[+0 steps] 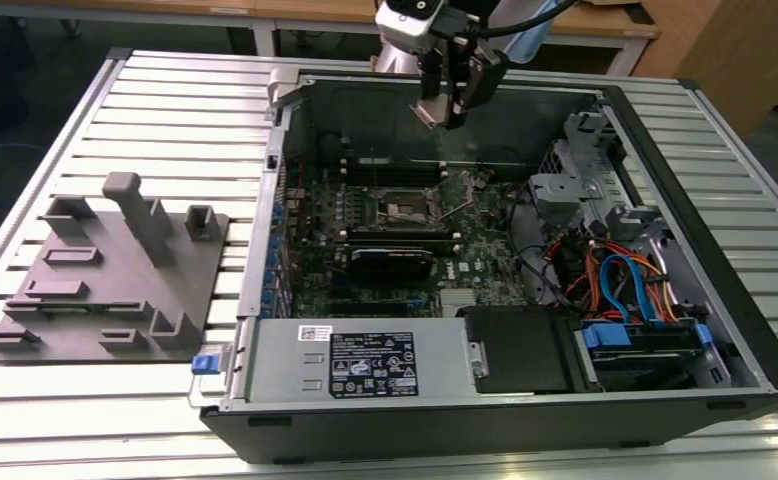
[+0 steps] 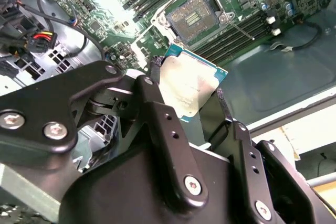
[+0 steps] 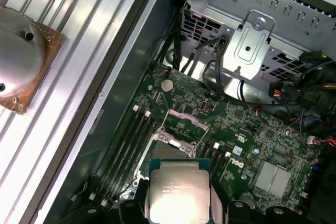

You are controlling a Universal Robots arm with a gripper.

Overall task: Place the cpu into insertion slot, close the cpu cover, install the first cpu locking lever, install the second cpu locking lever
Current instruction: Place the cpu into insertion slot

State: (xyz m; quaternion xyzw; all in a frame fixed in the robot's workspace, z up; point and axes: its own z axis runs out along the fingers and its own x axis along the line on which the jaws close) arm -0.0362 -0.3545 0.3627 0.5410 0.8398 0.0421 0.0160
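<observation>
While the hand [image 2: 186, 98] grips the cpu [image 2: 191, 82] by two opposite edges, its black fingers [image 2: 157, 114] closed on the chip, the arm hangs over an open computer case [image 1: 723, 340] lying on its side. The chip's pale silver-grey face shows in both wrist views, held clear of the board below.

On the green motherboard [image 3: 247, 129] sits the insertion slot [image 2: 195, 17], a dark square field in a silvery rim, uncovered and well apart from the chip. In the first wrist view the cpu cover [image 3: 185, 121], a thin metal frame, appears to stand tilted up at one edge of the slot, though the chip hides part of the socket. A thin metal rod [image 2: 244, 30] slants just beside the slot in the second wrist view, and long narrow memory slots [image 3: 128, 140] run alongside the socket.

In the exterior view the hand is high over the case's far wall, with the slot near the middle of the board. A grey power supply box [image 1: 282, 365] sits at the case's near edge toward the exterior view's left, and blue and orange cables [image 1: 623, 280] lie toward the exterior view's right.

The case rests on a ribbed metal surface [image 1: 162, 100]. A grey fixture plate [image 1: 96, 300] with upright blocks lies beside the case on the exterior view's left.
</observation>
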